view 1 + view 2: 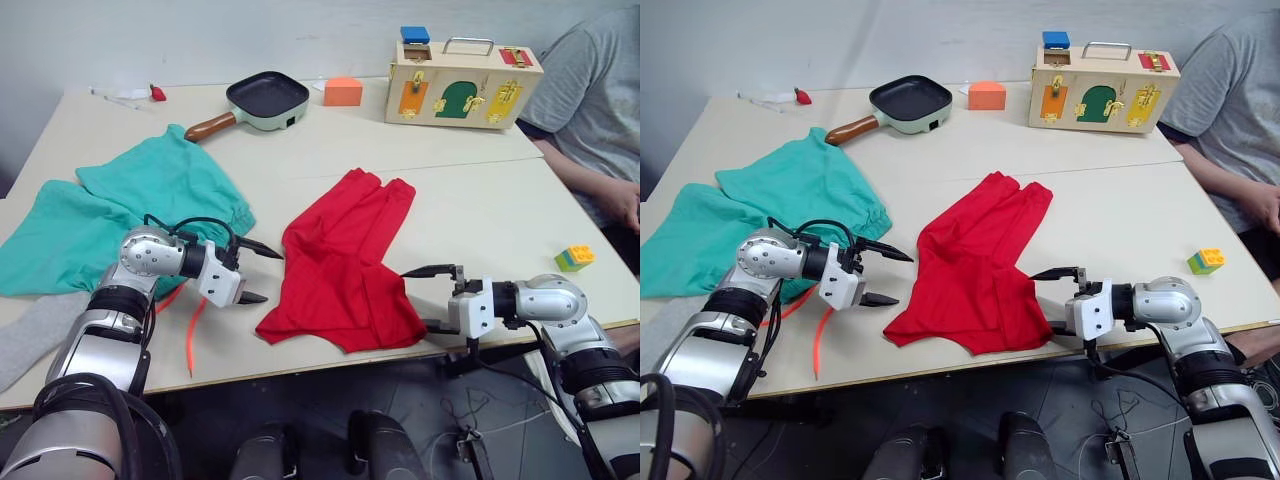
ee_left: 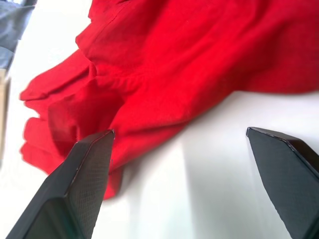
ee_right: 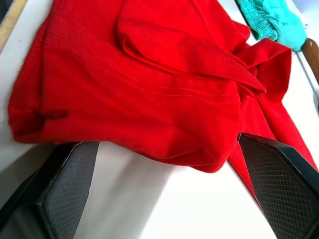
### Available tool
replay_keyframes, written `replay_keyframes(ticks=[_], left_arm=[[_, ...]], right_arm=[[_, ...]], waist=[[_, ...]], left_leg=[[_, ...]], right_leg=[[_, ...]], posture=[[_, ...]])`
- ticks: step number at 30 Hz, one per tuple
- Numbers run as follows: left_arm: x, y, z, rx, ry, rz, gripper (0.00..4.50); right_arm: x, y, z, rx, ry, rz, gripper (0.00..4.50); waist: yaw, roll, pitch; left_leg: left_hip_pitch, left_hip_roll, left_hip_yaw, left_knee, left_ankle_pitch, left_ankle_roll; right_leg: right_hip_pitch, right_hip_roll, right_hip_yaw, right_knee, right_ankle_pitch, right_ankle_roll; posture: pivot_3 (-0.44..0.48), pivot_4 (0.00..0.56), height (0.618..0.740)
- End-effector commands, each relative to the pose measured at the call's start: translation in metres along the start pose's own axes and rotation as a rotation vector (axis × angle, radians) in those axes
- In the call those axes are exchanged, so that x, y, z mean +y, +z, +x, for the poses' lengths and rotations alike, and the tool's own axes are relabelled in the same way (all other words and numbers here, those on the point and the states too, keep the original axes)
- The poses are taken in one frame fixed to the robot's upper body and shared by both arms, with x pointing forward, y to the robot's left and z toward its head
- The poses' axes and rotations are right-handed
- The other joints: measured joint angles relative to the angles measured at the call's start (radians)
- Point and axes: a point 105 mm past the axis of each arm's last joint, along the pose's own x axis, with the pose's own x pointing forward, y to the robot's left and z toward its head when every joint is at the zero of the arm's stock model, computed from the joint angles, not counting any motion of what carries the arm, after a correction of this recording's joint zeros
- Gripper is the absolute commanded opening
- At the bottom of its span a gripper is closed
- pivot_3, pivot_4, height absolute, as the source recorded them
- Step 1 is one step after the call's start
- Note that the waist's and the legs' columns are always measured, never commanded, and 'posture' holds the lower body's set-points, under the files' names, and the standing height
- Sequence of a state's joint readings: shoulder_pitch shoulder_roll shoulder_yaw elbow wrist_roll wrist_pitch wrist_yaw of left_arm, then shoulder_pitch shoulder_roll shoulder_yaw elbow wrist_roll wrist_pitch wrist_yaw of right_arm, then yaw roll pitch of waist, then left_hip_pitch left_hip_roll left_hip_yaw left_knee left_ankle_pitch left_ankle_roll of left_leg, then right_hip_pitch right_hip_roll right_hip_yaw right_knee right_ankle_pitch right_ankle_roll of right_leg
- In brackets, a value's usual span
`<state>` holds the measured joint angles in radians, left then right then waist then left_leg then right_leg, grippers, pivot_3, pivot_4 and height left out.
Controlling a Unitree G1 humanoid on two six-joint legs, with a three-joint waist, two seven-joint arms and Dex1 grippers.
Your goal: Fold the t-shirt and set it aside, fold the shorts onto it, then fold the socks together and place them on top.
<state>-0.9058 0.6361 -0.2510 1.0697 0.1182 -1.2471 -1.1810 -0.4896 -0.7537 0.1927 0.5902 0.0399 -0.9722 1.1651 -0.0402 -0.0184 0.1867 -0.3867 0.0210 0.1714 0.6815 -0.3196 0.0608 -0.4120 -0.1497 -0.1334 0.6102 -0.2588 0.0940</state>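
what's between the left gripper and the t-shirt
Nothing: the left wrist view shows bare white table between the open left gripper and the t-shirt's near edge.

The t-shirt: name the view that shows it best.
Left eye view: the whole crumpled t-shirt lies on the table between both open hands. Right eye view shows the same. Each wrist view shows part of its red cloth.

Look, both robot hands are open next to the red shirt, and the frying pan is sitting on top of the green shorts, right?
Not quite. The frying pan sits on the bare table, beyond the green shorts, as the left eye view shows. Both hands are open beside the red shirt.
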Motion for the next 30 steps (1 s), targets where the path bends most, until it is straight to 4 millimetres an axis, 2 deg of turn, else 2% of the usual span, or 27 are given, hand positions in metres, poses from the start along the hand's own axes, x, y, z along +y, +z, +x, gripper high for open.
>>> replay_keyframes(ticks=[1, 5, 11, 14, 23, 25, 26, 30], left_arm=[[-0.021, 0.002, 0.014, -0.017, -0.1, 0.001, 4.47], [-0.026, 0.02, 0.041, -0.129, -0.108, 0.02, 4.47], [-0.032, 0.033, 0.06, -0.213, -0.119, -0.017, 4.47], [-0.037, 0.039, 0.065, -0.254, -0.133, -0.05, 3.89], [-0.038, 0.054, 0.053, -0.386, -0.101, -0.231, 0.83], [-0.038, 0.059, 0.049, -0.418, -0.092, -0.258, 0.17], [-0.037, 0.062, 0.047, -0.432, -0.087, -0.268, 0.05], [-0.039, 0.074, 0.039, -0.468, -0.083, -0.305, 0.05]], right_arm=[[0.021, 0.001, 0.009, -0.011, 0.086, 0.013, 4.5], [0.018, 0.011, 0.027, -0.068, 0.085, -0.009, 4.5], [0.017, 0.014, 0.04, -0.098, 0.105, -0.009, 4.5], [0.017, 0.017, 0.042, -0.118, 0.111, -0.007, 3.92], [0.014, 0.033, 0.029, -0.18, 0.101, 0.008, 0.6], [0.012, 0.037, 0.024, -0.19, 0.087, 0.024, 0.0], [0.011, 0.039, 0.021, -0.194, 0.078, 0.037, 0.0], [0.015, 0.046, 0.004, -0.191, 0.087, 0.089, 0.0]], waist=[[0.006, 0.0, 0.0], [0.01, 0.005, -0.006], [0.009, 0.011, -0.01], [0.009, 0.011, -0.01], [0.009, 0.013, -0.009], [0.008, 0.013, -0.008], [0.008, 0.014, -0.008], [0.011, 0.015, -0.007]], left_leg=[[0.0, 0.0, 0.0, 0.0, 0.0, 0.0], [0.0, 0.0, 0.0, 0.0, 0.0, -0.001], [0.001, 0.0, 0.0, 0.0, 0.001, 0.005], [0.001, 0.0, 0.0, 0.0, 0.001, 0.005], [-0.001, 0.0, 0.0, 0.0, 0.001, 0.007], [-0.002, 0.0, 0.0, 0.0, 0.001, 0.007], [-0.002, 0.0, 0.0, 0.001, 0.001, 0.007], [-0.003, 0.0, 0.0, 0.001, 0.001, 0.007]], right_leg=[[0.0, 0.0, 0.0, 0.0, 0.0, 0.0], [0.0, 0.0, 0.0, 0.0, 0.0, 0.0], [0.001, 0.001, 0.0, 0.0, 0.0, 0.0], [0.001, 0.001, -0.001, -0.001, 0.0, 0.0], [0.0, 0.001, -0.001, -0.002, 0.0, 0.0], [0.0, 0.001, -0.001, -0.003, 0.0, 0.0], [0.0, 0.001, -0.001, -0.003, 0.0, 0.0], [-0.001, 0.001, -0.001, -0.003, 0.0, 0.0]], posture=[[0.0, 0.15, 0.74], [0.0, 0.15, 0.74], [0.0, 0.15, 0.74], [0.0, 0.15, 0.74], [0.0, 0.15, 0.74], [0.0, 0.15, 0.74], [0.0, 0.15, 0.74], [0.0, 0.15, 0.74]])
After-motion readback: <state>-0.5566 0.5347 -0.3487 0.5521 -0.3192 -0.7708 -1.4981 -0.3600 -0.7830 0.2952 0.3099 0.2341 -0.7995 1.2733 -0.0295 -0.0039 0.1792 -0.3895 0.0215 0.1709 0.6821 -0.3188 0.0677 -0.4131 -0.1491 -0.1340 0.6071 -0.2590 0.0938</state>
